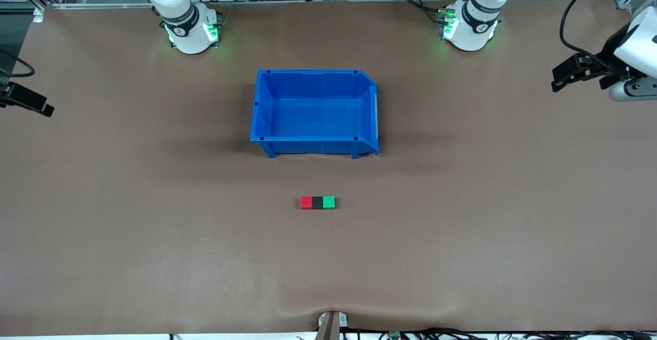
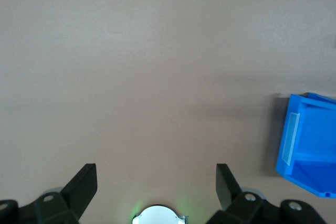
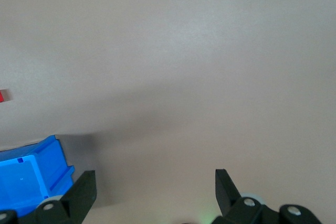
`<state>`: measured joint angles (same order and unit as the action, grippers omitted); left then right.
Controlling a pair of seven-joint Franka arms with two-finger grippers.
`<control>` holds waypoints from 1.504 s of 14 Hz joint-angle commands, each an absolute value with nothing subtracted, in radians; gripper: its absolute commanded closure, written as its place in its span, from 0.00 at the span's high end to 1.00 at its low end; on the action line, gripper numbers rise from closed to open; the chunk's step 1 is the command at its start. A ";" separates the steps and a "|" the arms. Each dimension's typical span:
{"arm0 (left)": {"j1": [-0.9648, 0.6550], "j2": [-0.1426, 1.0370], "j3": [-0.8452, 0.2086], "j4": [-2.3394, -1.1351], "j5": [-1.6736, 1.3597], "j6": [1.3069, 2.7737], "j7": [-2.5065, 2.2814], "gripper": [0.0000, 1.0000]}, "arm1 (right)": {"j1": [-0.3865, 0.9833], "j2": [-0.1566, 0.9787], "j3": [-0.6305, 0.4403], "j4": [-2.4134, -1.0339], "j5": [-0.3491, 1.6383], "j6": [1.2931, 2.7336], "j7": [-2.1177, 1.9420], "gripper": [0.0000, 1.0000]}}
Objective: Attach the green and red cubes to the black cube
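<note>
Front view: both tools raised, open.

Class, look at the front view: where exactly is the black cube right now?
In the front view, the black cube sits on the table between the red cube and the green cube, touching both, nearer the front camera than the blue bin.

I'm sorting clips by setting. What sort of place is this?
Probably a robotics lab bench: two arm bases bolted along a covered table, aluminium framing and cables around it, and only a blue bin and joined cubes as props.
</note>
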<state>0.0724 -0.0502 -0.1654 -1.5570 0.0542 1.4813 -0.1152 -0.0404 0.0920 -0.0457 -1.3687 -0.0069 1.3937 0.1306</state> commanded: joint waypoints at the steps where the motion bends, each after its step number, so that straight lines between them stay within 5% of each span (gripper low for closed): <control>1: 0.097 -0.068 -0.164 -1.549 0.057 1.486 -0.109 1.00 | -0.064 0.029 -0.020 -1.448 -0.025 1.420 0.118 1.00; 21: 0.103 -0.043 -0.161 -1.531 0.008 1.503 -0.094 1.00 | -0.057 -0.114 -0.018 -1.638 0.000 1.508 0.100 1.00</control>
